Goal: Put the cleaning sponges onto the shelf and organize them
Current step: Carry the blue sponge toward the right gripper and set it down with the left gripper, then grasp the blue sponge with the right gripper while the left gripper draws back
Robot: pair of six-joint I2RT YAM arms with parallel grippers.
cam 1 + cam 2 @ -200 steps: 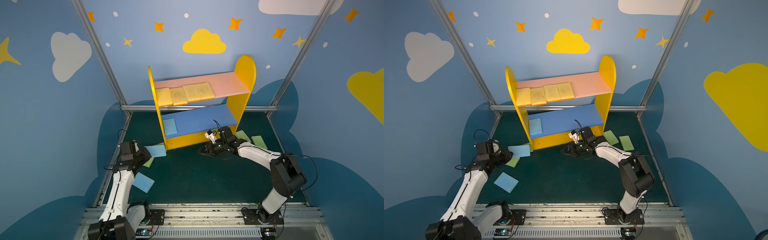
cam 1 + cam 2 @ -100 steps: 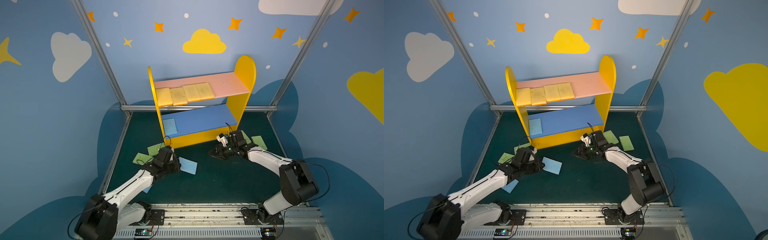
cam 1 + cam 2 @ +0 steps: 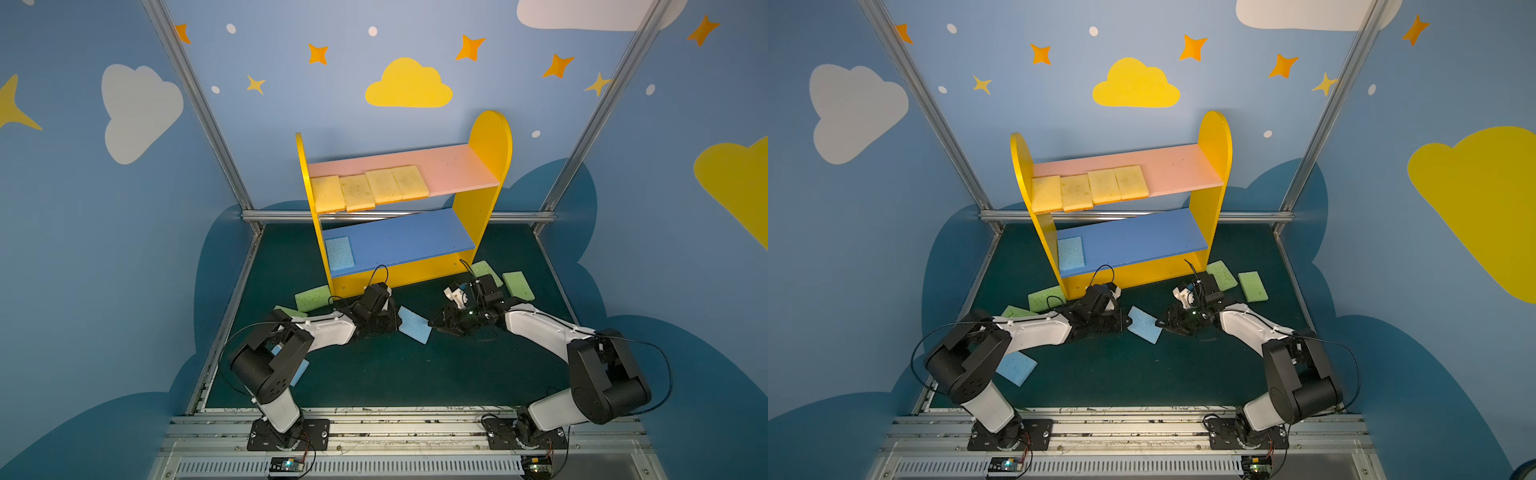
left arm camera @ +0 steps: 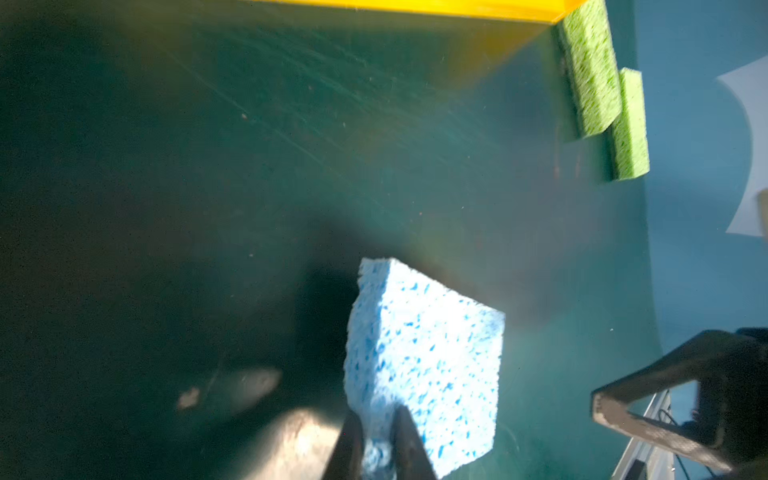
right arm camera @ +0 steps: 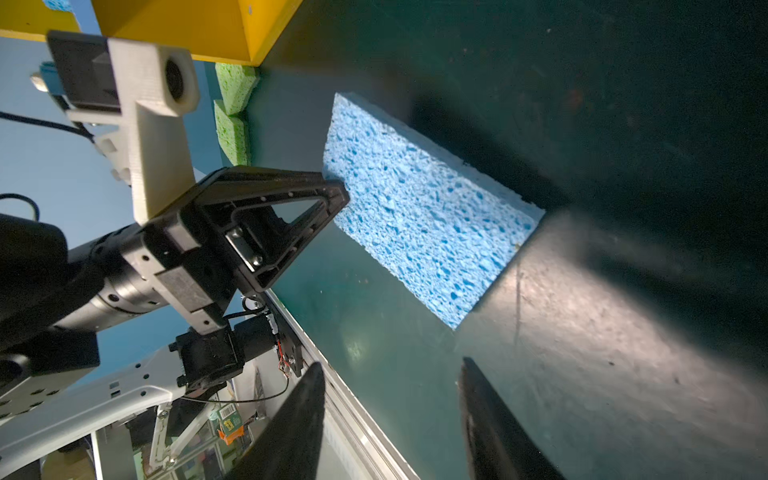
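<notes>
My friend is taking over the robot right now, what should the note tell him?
Left gripper: shut on a corner of a blue sponge, low in front of the shelf.
Right gripper: open, empty, facing that sponge.
Done: four yellow sponges on the pink board, one light blue sponge on the blue board.
To do: the held sponge, a third blue sponge beside the left arm, four green sponges on the mat.
</notes>
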